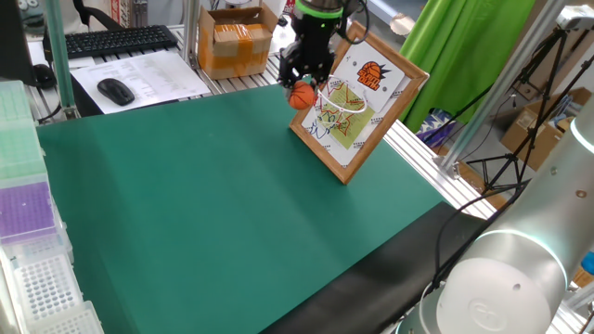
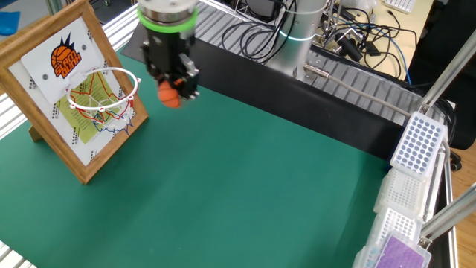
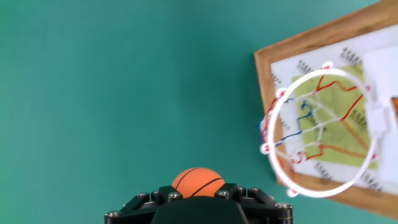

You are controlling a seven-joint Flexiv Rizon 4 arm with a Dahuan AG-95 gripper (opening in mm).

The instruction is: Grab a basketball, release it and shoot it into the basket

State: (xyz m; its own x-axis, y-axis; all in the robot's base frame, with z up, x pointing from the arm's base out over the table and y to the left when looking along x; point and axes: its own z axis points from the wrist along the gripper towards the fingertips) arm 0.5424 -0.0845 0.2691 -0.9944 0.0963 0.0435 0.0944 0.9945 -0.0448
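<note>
keyboard [image 1: 109, 40]: black, flat, on the pale desk at the far left of one fixed view, a black rounded mouse [image 1: 116, 90] and printed paper sheets [image 1: 139, 74] just in front of it.
cardboard box [image 1: 238, 40]: brown, square-cornered, open at the top, with glossy tape on its side, behind the mat's far edge.
table mat [image 1: 204, 204]: smooth, matte dark green, covering the work surface.
gripper [image 1: 303, 85]: black, blocky, under a wrist with a green band; it hangs above the mat just beside the hoop, its 2 fingers clamped on the ball.
basketball [image 1: 303, 96]: small, round, orange, with thin black seam lines; held at the fingertips, clear of the mat, level with the rim and just outside it, not over the opening. in the hand view [image 3: 196, 182] its upper half shows past the black finger housing.
basket [image 1: 342, 96]: thin white ring with white clips, hung with a loose net of white, red and blue cord; in the other fixed view [image 2: 103, 89] it juts from the board's face.
backboard [image 1: 367, 139]: light wooden frame round a white panel, tilted back, its lower edge on the mat; printed with a green-and-yellow court drawing and a flat orange basketball logo [image 1: 370, 74].
pipette tip racks [image 2: 416, 145]: white and purple plastic grids of small holes, stacked at the mat's right edge in the other fixed view.
cables [image 2: 357, 45]: black, tangled, on ribbed metal behind the mat.
</note>
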